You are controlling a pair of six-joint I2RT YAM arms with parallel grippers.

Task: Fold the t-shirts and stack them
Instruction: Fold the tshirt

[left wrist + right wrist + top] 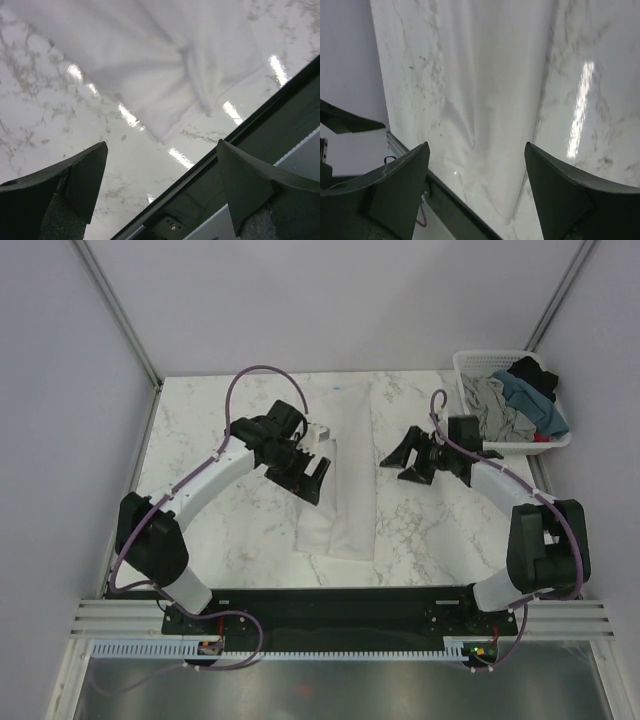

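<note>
A large white t-shirt [345,490] lies on the marble table, folded lengthwise into a long narrow strip that runs from the back towards the near edge. My left gripper [312,472] hovers over the strip's left edge, open and empty. In the left wrist view the white t-shirt [165,65] lies beyond the left gripper [162,160]. My right gripper [402,465] stands just right of the strip, pointing at it, open with nothing held. The right wrist view has the white t-shirt [495,100] under and ahead of the right gripper [476,155]. More t-shirts, grey [490,405], teal-blue [535,405] and black [535,373], are bunched in the basket.
A white lattice basket [470,365] sits at the table's back right corner. Grey walls close in the table at the left, back and right. A dark rail [240,150] runs along the near edge by the arm bases.
</note>
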